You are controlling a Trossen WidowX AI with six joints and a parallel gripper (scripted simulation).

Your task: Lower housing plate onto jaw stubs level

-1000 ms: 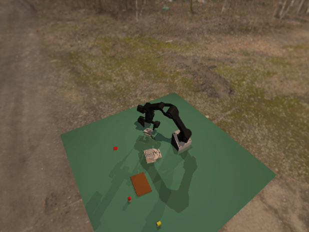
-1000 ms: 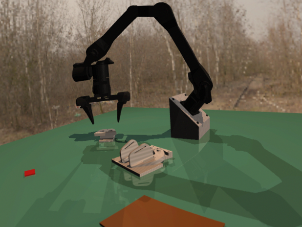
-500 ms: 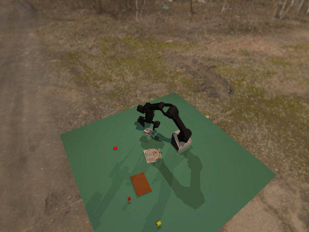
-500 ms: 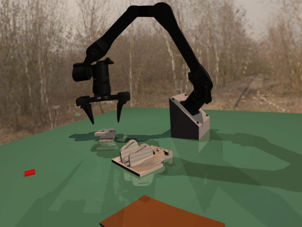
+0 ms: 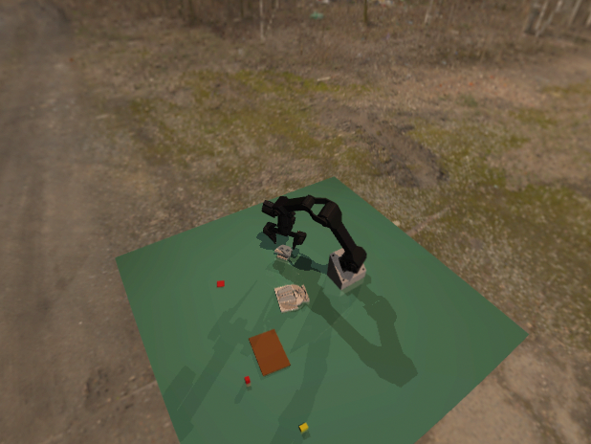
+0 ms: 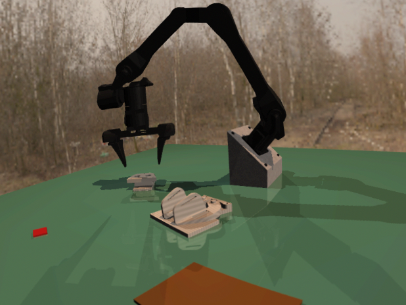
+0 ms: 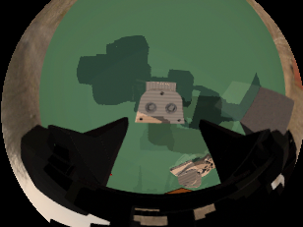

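Note:
The housing plate (image 5: 283, 253) (image 6: 143, 178) (image 7: 160, 100) is a small pale part with two round holes. It appears level and raised on a narrower lower part, apart from the base. The base board (image 5: 287, 308) (image 6: 200, 227) lies on the green table, with two rounded jaws standing upright side by side, the near jaw (image 6: 190, 209) and the far jaw (image 6: 173, 203). Its pins and stubs are too small to tell. My gripper (image 5: 285, 245) (image 6: 142, 165) (image 7: 164, 122) is wide open and empty, pointing down above the housing plate without touching it.
The robot's grey base block (image 5: 345, 277) (image 6: 248, 167) (image 7: 268, 111) stands right of both parts. An orange-brown panel (image 5: 269, 352) (image 6: 217, 286) lies nearer the front. A red tile (image 5: 220, 283) (image 6: 40, 232) lies left; a red block (image 5: 247, 380) and yellow block (image 5: 303, 427) are near the front.

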